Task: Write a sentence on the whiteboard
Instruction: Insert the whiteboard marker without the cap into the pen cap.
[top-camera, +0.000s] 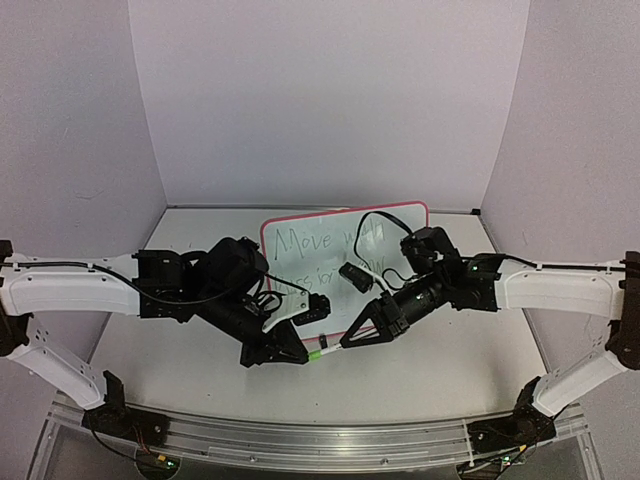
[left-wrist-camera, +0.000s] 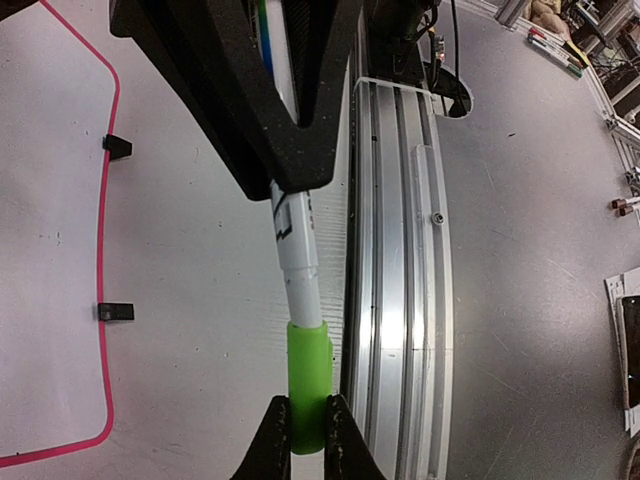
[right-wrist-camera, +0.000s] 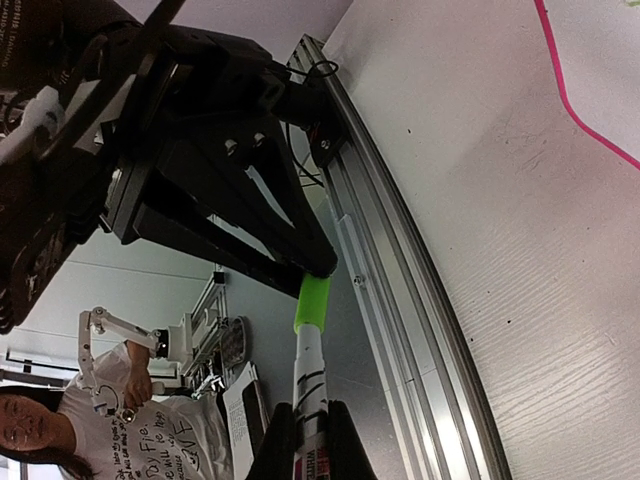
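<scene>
The whiteboard, white with a pink-red frame, lies on the table behind both grippers. The sentence runs across it in thin green handwriting, partly hidden by the arms. In front of the board's near edge, a marker is held level between the grippers. My left gripper is shut on the marker's green cap. My right gripper is shut on its white barrel. The barrel runs straight into the cap.
An aluminium rail runs along the table's near edge, close beside the marker. Black clip feet stick out from the board's frame. Purple-white walls close in the back and sides. A person stands in front of the table.
</scene>
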